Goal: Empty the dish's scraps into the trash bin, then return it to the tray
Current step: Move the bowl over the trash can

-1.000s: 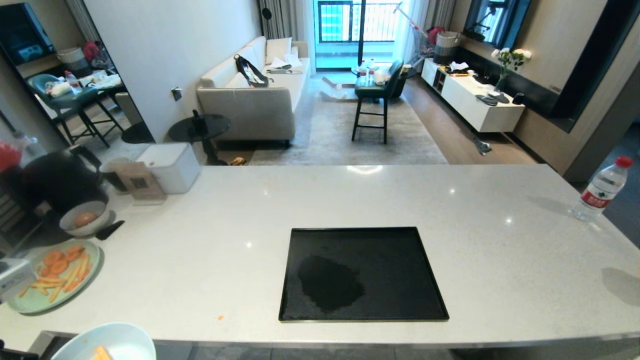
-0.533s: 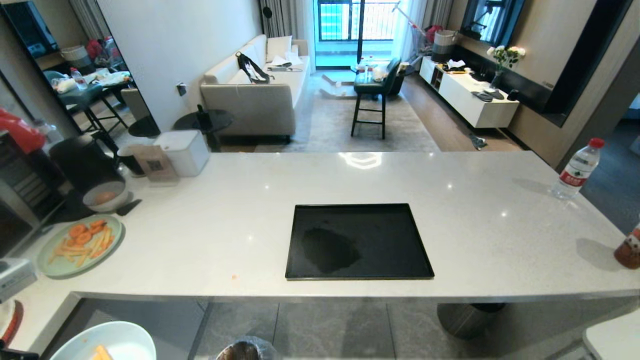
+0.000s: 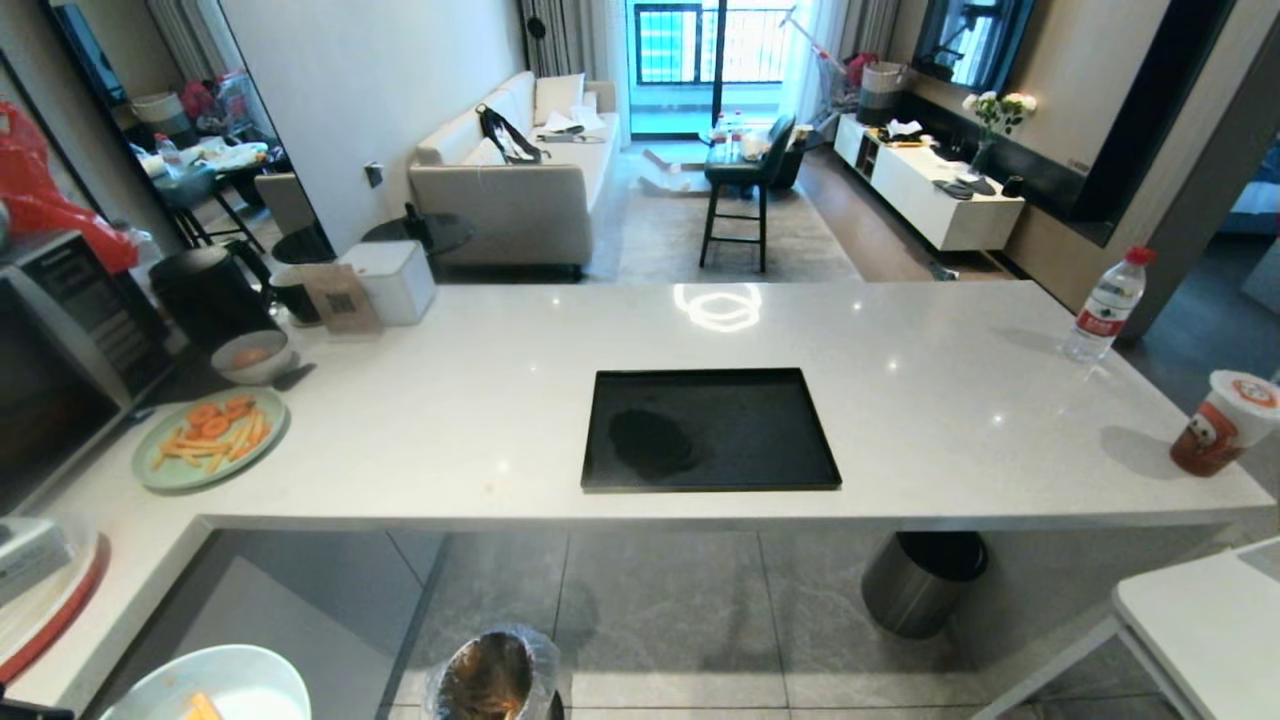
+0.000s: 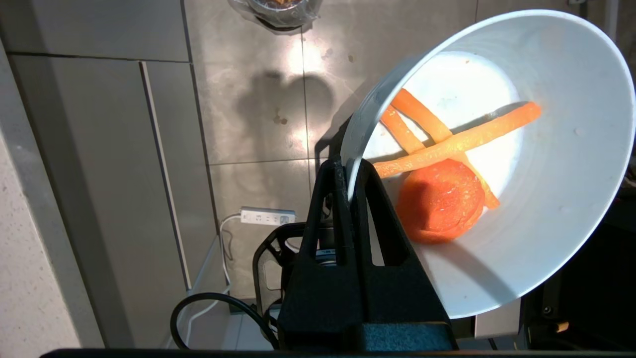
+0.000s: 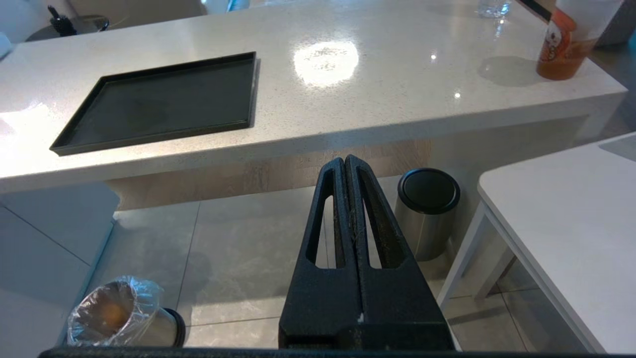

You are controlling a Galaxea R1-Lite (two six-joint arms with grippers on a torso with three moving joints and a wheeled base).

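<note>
The pale-blue dish (image 3: 215,685) sits at the head view's bottom left, over the floor and off the counter. In the left wrist view my left gripper (image 4: 349,169) is shut on the dish's (image 4: 556,164) rim. The scraps (image 4: 442,159), an orange carrot round and a few sticks, lie inside it. On the floor just right of the dish stands the trash bin (image 3: 492,675), lined with a clear bag; the same trash bin (image 5: 112,313) shows in the right wrist view. The black tray (image 3: 710,430) lies bare on the white counter. My right gripper (image 5: 345,160) hangs shut over the floor tiles, holding nothing.
A bare steel cylinder bin (image 3: 920,580) with a black rim stands under the counter's right part. A pale-green plate (image 3: 210,438) of carrot pieces and a greyish bowl (image 3: 252,358) sit at the counter's left. A water bottle (image 3: 1103,305), an orange cup (image 3: 1222,425) and a white side table (image 3: 1205,625) are on the right.
The whole view has pulled back from the counter: tray and counter shrank upward, and the floor, lined bin and steel bin came into view. The dish keeps its place at bottom left.
</note>
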